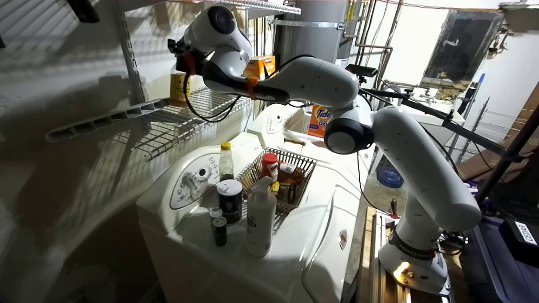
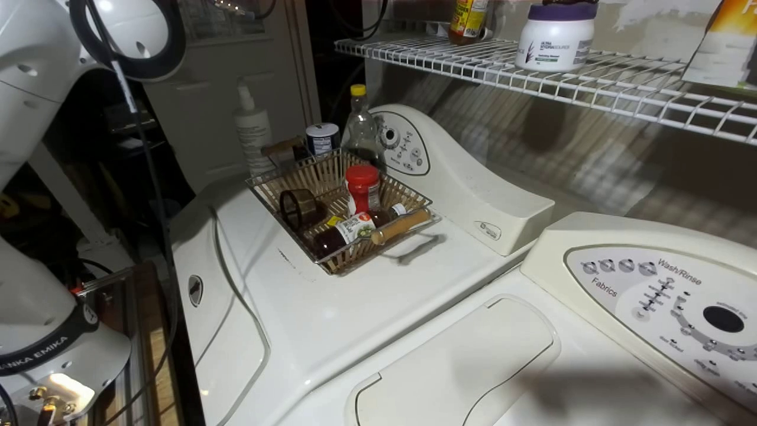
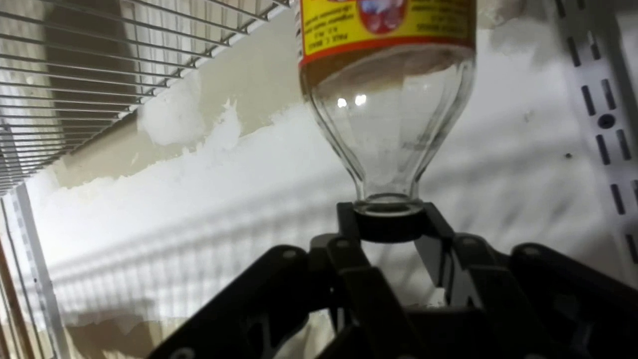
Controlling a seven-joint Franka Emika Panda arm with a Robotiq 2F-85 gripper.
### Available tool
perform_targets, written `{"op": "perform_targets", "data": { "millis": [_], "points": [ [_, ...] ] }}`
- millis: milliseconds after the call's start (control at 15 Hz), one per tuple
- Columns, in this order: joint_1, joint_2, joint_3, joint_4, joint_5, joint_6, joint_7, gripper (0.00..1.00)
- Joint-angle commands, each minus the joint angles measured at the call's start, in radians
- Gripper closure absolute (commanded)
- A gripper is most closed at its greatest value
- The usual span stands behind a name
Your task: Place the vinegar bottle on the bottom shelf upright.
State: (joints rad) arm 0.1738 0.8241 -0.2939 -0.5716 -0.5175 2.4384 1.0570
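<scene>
The vinegar bottle is held about upright at the back of the bottom shelf. Its black cap is pinched by the gripper. Whether the shelf is touched cannot be told. The carrying looks done; the bottle may need to be lowered onto the shelf, then let go

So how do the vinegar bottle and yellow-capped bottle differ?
The vinegar bottle has a dark cap, the yellow-capped bottle a yellow one. The vinegar bottle shows a yellow label; on the yellow-capped bottle I can make out none. The gripper holds the vinegar bottle by its cap; the yellow-capped bottle stands ungripped on the white appliance. Both are clear and roughly upright.
</scene>
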Motion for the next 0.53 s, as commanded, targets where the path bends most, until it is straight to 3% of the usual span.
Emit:
{"op": "perform_targets", "data": {
  "millis": [0, 467],
  "points": [
    [0.009, -0.05, 0.012, -0.06, -0.019, 0.062, -0.08, 0.91],
    [0.016, -0.089, 0.031, -0.123, -0.014, 0.095, -0.191, 0.91]
  ]
}}
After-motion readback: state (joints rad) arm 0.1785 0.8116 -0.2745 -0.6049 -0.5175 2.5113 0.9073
